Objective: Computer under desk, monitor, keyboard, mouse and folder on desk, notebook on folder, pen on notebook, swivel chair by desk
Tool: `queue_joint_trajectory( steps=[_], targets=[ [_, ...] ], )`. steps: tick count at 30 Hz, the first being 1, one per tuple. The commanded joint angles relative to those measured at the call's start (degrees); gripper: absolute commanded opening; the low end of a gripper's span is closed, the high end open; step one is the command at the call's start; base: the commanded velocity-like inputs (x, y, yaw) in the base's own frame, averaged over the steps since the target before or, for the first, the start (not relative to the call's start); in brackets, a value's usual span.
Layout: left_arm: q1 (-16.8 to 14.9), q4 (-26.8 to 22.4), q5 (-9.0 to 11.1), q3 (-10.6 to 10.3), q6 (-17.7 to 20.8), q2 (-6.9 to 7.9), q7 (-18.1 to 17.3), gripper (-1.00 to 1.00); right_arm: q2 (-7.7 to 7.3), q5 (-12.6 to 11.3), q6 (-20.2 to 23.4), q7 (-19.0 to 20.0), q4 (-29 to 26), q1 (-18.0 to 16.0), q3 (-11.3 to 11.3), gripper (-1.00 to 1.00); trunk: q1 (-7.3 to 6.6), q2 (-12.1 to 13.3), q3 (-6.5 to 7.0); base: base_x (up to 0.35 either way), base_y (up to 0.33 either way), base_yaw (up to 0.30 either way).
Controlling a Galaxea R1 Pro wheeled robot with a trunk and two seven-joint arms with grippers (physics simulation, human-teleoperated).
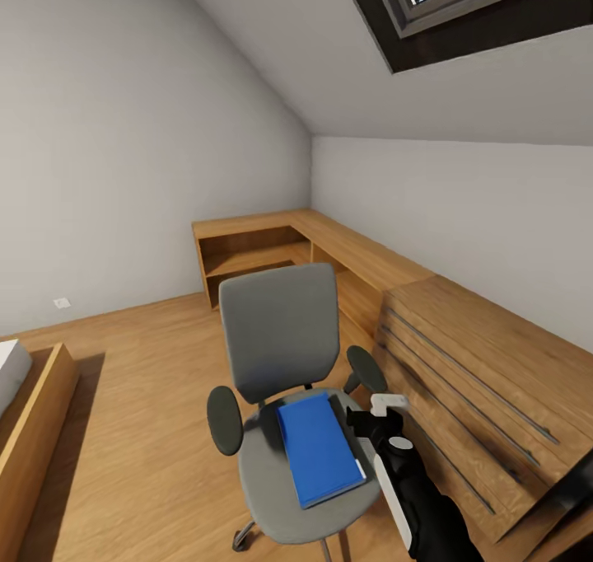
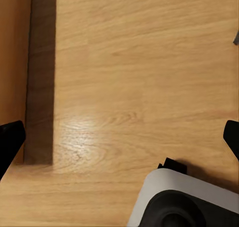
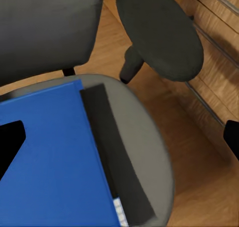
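Low in the frame, the right gripper (image 1: 380, 412), fingers spread wide and empty, hovers just beside the blue folder (image 1: 318, 449) lying on the swivel chair (image 1: 280, 331), whose casters could let it roll at a clumsy nudge.

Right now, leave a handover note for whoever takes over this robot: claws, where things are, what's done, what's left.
Right claw: open, empty, poised over the chair seat beside the folder.
Left claw: open, empty, facing the wood floor.
Blue folder lies flat on the swivel chair, not yet picked up. In the right wrist view a dark strip runs along its edge; I cannot tell what it is.
Chair stands beside a wooden chest of drawers.
Done: nothing that can be confirmed from here.
Left: grip the folder, carry it to the desk, then the remaining items and the chair.
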Motion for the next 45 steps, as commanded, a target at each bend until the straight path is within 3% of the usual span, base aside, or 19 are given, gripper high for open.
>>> queue_joint_trajectory(
  steps=[1,4,11,14,16,19,23,28,31,32,33,36,39,41,42,43,45],
  targets=[
    [0.0,0.2,0.5,-0.4,-0.5,0.15,0.4,1.0,-0.06,0.2,0.4,-0.1,-0.1,0.0,0.4,1.0,0.03,0.0,-0.05,0.063,0.0,0.001],
    [0.0,-1.1,0.3,-0.4,-0.6,-0.02,0.4,1.0,-0.25,0.2,0.0,0.2,0.0,0.0,0.5,1.0,0.03,0.0,-0.05,0.027,0.0,0.0],
    [0.0,-14.8,0.5,-0.2,0.7,1.1,0.5,1.0,-0.2,0.2,-1.8,0.3,5.0,-0.7,0.7,1.0,0.03,0.0,-0.05,0.004,0.0,0.0],
    [0.0,-22.5,0.7,0.2,5.4,1.91,0.5,1.0,-0.18,0.3,-2.1,0.3,9.3,-3.2,0.7,1.0,0.03,0.0,-0.05,0.0,0.0,0.0],
    [0.0,-28.8,1.5,2.2,12.8,2.22,0.5,1.0,-0.23,0.2,-2.2,0.6,13.8,-6.6,0.7,1.0,0.03,0.0,-0.05,0.0,0.0,0.0],
    [0.0,-39.0,4.3,8.7,27.1,2.44,0.5,1.0,-0.38,0.1,-2.3,2.3,22.8,-13.5,0.4,1.0,0.03,0.0,-0.05,0.0,0.0,0.0],
    [-1.1,-47.1,7.5,13.4,37.4,3.01,0.4,1.0,-0.63,0.0,-4.0,5.5,31.2,-19.2,0.1,1.0,0.03,0.0,-0.05,0.0,0.0,0.0],
    [-4.5,-51.9,11.8,16.7,42.4,6.75,0.4,1.0,-0.96,-0.1,-6.2,8.4,36.8,-22.7,-0.1,1.0,0.03,0.0,-0.05,0.0,0.0,0.0],
    [-5.9,-54.1,17.1,17.3,44.2,8.84,0.3,1.0,-0.97,-0.5,-6.7,9.0,37.7,-23.3,-0.2,1.0,0.03,0.0,-0.05,0.0,0.0,0.0],
    [-6.2,-54.8,20.5,17.6,45.1,9.74,0.4,1.0,-0.96,-1.1,-6.9,9.2,38.0,-23.4,-0.4,1.0,0.03,0.0,-0.05,0.0,0.0,0.0],
    [-6.3,-55.1,22.3,18.0,45.4,10.18,0.3,1.0,-0.96,-1.5,-7.0,9.3,38.2,-23.5,-0.4,1.0,0.03,0.0,-0.05,0.0,0.0,0.0],
    [-6.7,-55.9,32.8,20.5,46.4,12.12,0.3,1.0,-0.94,-3.6,-11.6,9.4,39.2,-23.6,-0.6,1.0,0.03,0.0,-0.05,0.0,0.0,0.0],
    [-6.8,-56.1,35.5,21.0,46.5,12.27,0.3,1.0,-0.91,-4.0,-16.6,9.2,40.0,-23.6,-0.7,1.0,0.25,-0.4,-0.23,0.0,0.0,0.0],
    [-6.9,-56.1,36.4,20.0,46.4,12.25,0.4,1.0,-0.93,-4.3,-19.7,9.1,40.8,-23.5,-0.7,1.0,0.69,-1.2,-0.59,0.0,0.0,0.0],
    [-6.9,-56.1,36.3,18.9,46.4,12.23,0.6,1.0,-0.97,-4.5,-20.0,9.1,40.9,-23.5,-0.7,1.0,0.91,-1.6,-0.77,0.0,0.0,0.0],
    [-6.9,-56.1,34.4,15.2,46.2,12.3,1.1,1.0,-1.03,-4.9,-20.4,9.1,40.9,-23.4,-0.7,1.0,1.13,-2.0,-0.95,0.0,0.0,0.0],
    [-6.9,-56.1,33.1,14.5,46.2,12.34,1.8,1.0,-0.99,-5.1,-20.5,9.1,40.9,-23.4,-0.7,1.0,1.57,-2.8,-1.31,0.0,0.0,0.0]
  ],
)
